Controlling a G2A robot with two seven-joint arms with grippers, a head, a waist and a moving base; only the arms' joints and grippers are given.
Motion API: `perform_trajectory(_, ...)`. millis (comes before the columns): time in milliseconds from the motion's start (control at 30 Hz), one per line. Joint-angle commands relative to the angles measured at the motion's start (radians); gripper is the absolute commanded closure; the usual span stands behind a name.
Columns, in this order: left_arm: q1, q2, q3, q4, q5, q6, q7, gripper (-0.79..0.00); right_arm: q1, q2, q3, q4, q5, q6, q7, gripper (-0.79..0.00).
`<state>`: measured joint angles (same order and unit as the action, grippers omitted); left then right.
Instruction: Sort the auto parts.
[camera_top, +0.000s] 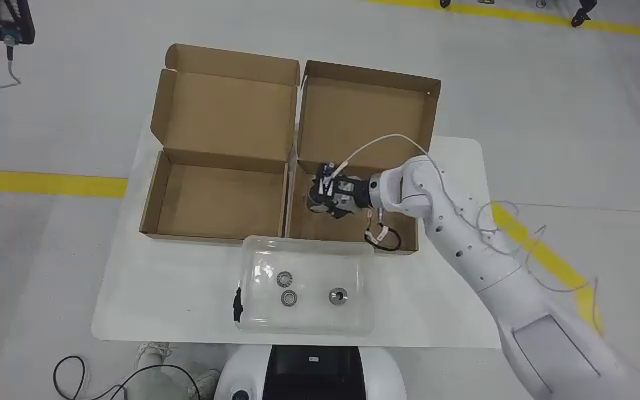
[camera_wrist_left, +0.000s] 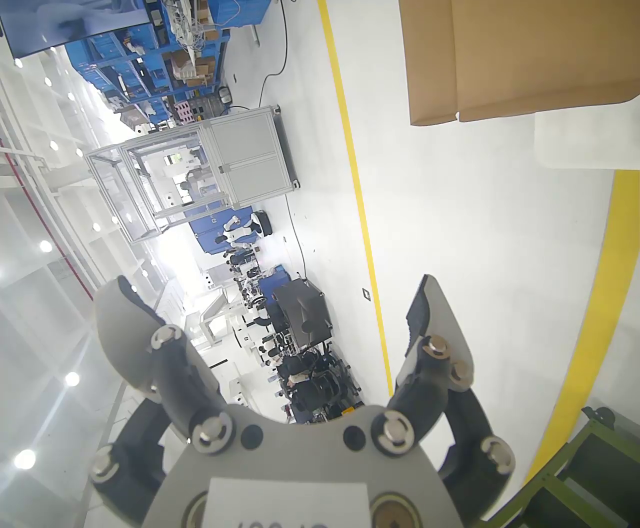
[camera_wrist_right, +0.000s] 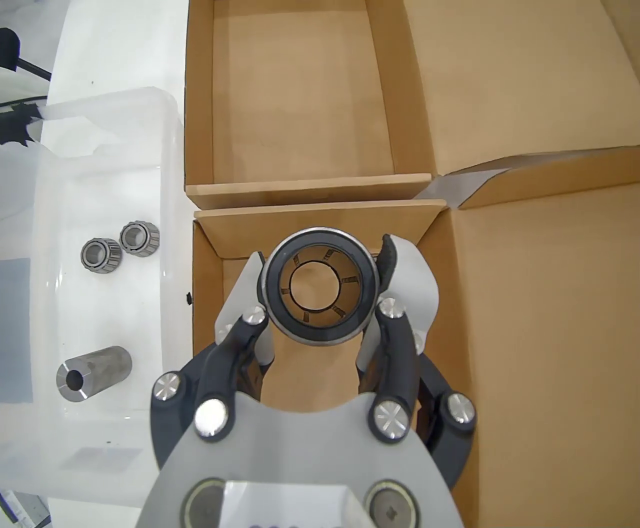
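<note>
Right gripper (camera_wrist_right: 324, 265) is clamping a large bearing ring (camera_wrist_right: 320, 334) by its outer wall, one finger on each side, with the jaws closed only as far as the ring's width allows. Its bore is facing the wrist camera, so a grip across the outside looks like the steadier choice. The ring is hanging above the base of the right cardboard box (camera_wrist_right: 320, 220), close to the wall that meets the left cardboard box (camera_wrist_right: 300, 100), and it is not touching the floor. I judge that it is being carried to this box for release.

Both boxes are lying with their lids folded back, so each tray is open from above. Just in front of them, the clear bin (camera_wrist_right: 100, 200) is holding the unsorted parts: two small bearings (camera_wrist_right: 101, 256) lying side by side and a steel sleeve (camera_wrist_right: 95, 372) standing on its end, a little apart from them.

Left gripper (camera_wrist_left: 272, 300) is spread wide and gripping nothing. It is pointing out over the workshop floor, well away from the parts.
</note>
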<state>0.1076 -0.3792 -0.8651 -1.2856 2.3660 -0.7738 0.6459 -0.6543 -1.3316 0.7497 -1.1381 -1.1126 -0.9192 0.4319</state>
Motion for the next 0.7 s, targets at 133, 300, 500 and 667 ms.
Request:
perform_trajectory(133, 0.000, 0.000, 0.000, 0.000, 0.000, 0.000, 0.000, -0.785, 0.031, -0.024, -0.048, 0.089, -0.001, 0.008, -0.014, 0.000)
perform_trajectory(300, 0.000, 0.000, 0.000, 0.000, 0.000, 0.000, 0.000, -0.785, 0.057, -0.046, -0.086, 0.155, -0.009, 0.026, -0.007, 0.000)
perform_trajectory(500, 0.000, 0.000, 0.000, 0.000, 0.000, 0.000, 0.000, -0.785, 0.080, -0.074, -0.121, 0.212, -0.020, 0.075, -0.023, -0.166)
perform_trajectory(667, 0.000, 0.000, 0.000, 0.000, 0.000, 0.000, 0.000, -0.785, 0.095, -0.093, -0.144, 0.258, -0.032, 0.080, -0.052, -0.225)
